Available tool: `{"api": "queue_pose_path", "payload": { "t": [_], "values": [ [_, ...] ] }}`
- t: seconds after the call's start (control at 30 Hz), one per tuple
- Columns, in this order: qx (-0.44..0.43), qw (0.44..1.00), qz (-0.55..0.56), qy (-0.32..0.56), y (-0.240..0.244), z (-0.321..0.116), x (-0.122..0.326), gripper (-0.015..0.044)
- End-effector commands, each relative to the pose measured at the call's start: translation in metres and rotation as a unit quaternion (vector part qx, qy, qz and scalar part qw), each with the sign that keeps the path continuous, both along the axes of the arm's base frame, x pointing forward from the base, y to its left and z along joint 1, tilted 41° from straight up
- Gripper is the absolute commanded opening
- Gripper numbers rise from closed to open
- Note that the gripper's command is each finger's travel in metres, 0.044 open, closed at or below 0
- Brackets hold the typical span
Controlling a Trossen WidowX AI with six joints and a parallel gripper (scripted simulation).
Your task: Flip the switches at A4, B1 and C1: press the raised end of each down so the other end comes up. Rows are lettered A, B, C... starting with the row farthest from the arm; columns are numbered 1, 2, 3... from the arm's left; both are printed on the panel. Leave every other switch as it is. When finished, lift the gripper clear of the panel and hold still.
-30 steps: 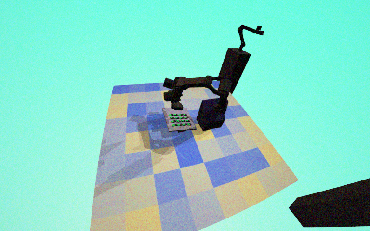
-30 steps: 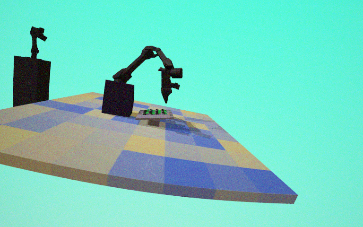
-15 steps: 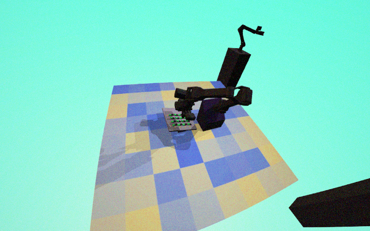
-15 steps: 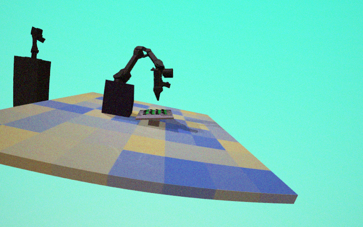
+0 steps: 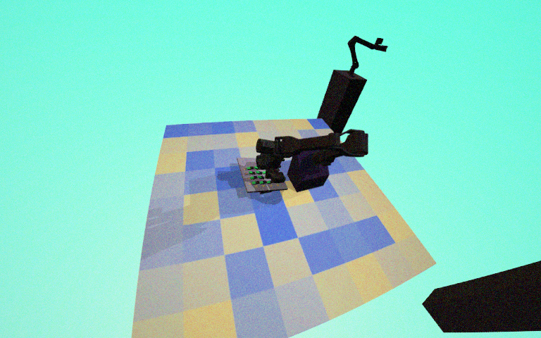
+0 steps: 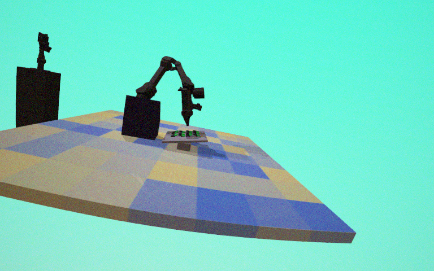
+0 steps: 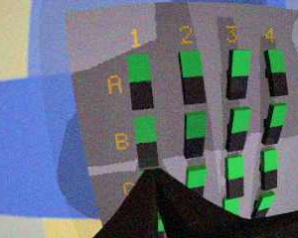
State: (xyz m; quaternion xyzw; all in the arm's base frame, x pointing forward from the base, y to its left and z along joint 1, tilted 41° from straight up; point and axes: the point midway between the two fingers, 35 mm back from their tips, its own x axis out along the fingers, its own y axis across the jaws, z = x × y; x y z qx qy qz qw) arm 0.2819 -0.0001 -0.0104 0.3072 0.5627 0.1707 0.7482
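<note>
The grey switch panel (image 5: 243,167) (image 6: 179,139) (image 7: 81,91) carries switches with green and black halves, the green half toward row A. In the wrist view, A4 (image 7: 276,72) is at the upper right, A1 (image 7: 140,81) at the upper left, and B1 (image 7: 146,142) below A1, in full view. C1 is almost wholly hidden by the fingers; only a green sliver shows. Which ends are raised is hard to tell. My gripper (image 6: 187,125) (image 7: 153,177) is shut and empty, pointing down just above the panel. Its tips appear just below B1 in the wrist view.
The neighbouring switches A2 (image 7: 193,77) and B2 (image 7: 195,134) are close to column 1. My arm's dark base block (image 5: 308,170) (image 6: 140,117) stands near the panel. A second arm on a tall dark pedestal (image 5: 341,98) (image 6: 38,97) stands farther off.
</note>
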Motion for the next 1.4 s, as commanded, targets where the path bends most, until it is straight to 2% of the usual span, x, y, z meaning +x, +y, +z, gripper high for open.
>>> {"api": "queue_pose_path", "payload": {
  "t": [0.0, 1.37],
  "values": [
    [0.004, 1.0, -0.002, 0.001, 0.007, -0.008, 0.001, 0.0],
    [0.004, 1.0, -0.002, 0.001, 0.017, -0.019, 0.006, 0.0]
  ]
}}
